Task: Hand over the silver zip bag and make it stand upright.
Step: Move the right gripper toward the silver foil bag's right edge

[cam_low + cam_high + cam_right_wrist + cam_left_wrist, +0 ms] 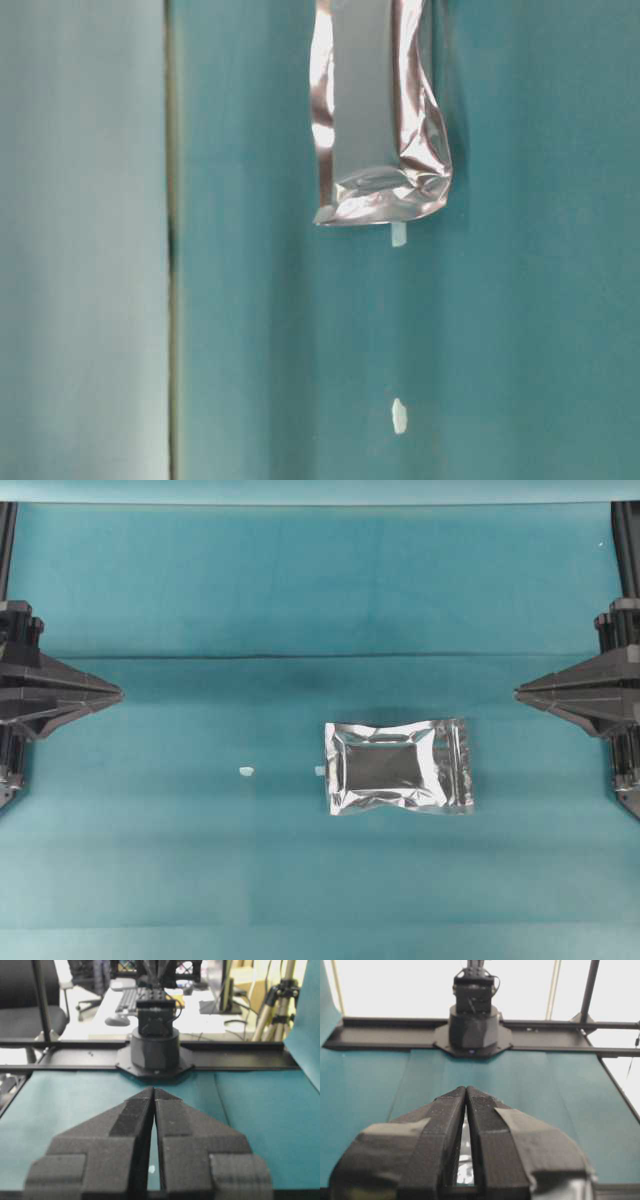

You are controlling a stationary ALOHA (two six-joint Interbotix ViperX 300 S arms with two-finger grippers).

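Observation:
The silver zip bag point(400, 767) lies flat on the teal cloth, a little right of the middle, its zip strip toward the right. In the table-level view the silver zip bag point(378, 115) fills the top centre. My left gripper point(118, 693) rests at the left edge, shut and empty, well away from the bag. My right gripper point(518, 691) sits at the right edge, shut and empty, up and to the right of the bag. In the left wrist view the left gripper point(465, 1089) has its tips touching; a sliver of the bag point(465, 1160) shows through the slot behind them. The right gripper point(154, 1090) is shut too.
Two small white specks lie on the cloth: one point(246, 771) left of the bag, another point(319, 771) at its left edge. A fold line point(300, 657) crosses the cloth. The opposite arm's base point(473, 1025) stands at the far rail.

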